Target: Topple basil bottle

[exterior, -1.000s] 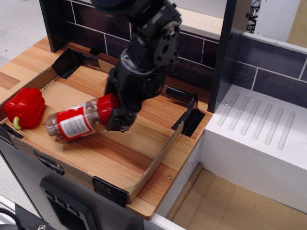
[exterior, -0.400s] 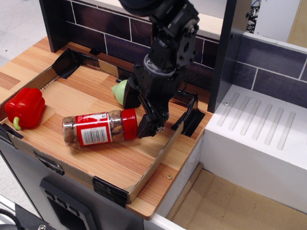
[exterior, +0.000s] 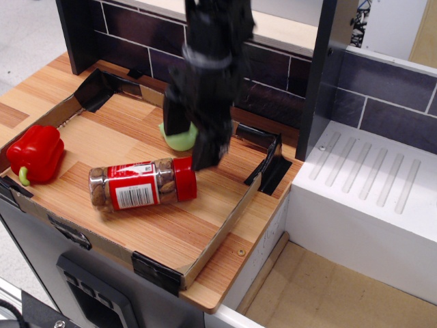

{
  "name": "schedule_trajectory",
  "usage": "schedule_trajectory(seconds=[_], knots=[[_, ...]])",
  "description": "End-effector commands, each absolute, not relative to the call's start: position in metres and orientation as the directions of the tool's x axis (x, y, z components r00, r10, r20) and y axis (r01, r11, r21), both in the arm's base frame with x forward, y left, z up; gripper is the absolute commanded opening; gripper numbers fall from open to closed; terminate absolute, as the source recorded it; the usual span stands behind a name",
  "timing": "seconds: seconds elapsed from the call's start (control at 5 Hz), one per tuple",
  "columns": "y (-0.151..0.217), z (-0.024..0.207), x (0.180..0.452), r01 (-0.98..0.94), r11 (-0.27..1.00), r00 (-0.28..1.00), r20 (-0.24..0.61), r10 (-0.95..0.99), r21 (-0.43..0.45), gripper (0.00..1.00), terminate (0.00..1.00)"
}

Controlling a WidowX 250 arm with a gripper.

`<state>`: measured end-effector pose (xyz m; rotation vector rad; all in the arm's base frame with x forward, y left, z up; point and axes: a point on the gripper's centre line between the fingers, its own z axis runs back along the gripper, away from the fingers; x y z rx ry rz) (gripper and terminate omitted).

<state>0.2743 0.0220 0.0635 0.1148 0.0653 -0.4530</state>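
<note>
The basil bottle (exterior: 142, 184) lies on its side on the wooden tray floor, red cap pointing right, red-and-white label facing up, brownish contents at its left end. My gripper (exterior: 191, 142) hangs above and behind the cap end, clear of the bottle. Its two black fingers (exterior: 209, 145) point down with a gap between them and hold nothing. A pale green round fruit (exterior: 179, 139) shows partly between and behind the fingers.
A red bell pepper (exterior: 35, 154) sits at the tray's left end. The tray has a low cardboard rim (exterior: 225, 220) with black corner brackets. A dark tiled wall stands behind, a black post (exterior: 319, 75) and a white ridged block (exterior: 372, 198) to the right.
The bottle went from tilted at the gripper to lying flat on the tray. The gripper let go and moved back, away from the cap.
</note>
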Motion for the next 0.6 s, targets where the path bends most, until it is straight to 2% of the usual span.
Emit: schedule_trajectory(seconds=[0.0,0.2,0.4], knots=[[0.0270,0.0979,0.2841,0.309,0.937,0.938,0.111,-0.329,0.162,1.00,0.00],[0.0270,0.0979,0.2841,0.309,0.937,0.938,0.111,-0.329,0.162,1.00,0.00],[0.0270,0.0979,0.2841,0.309,0.937,0.938,0.111,-0.329,0.162,1.00,1.00]])
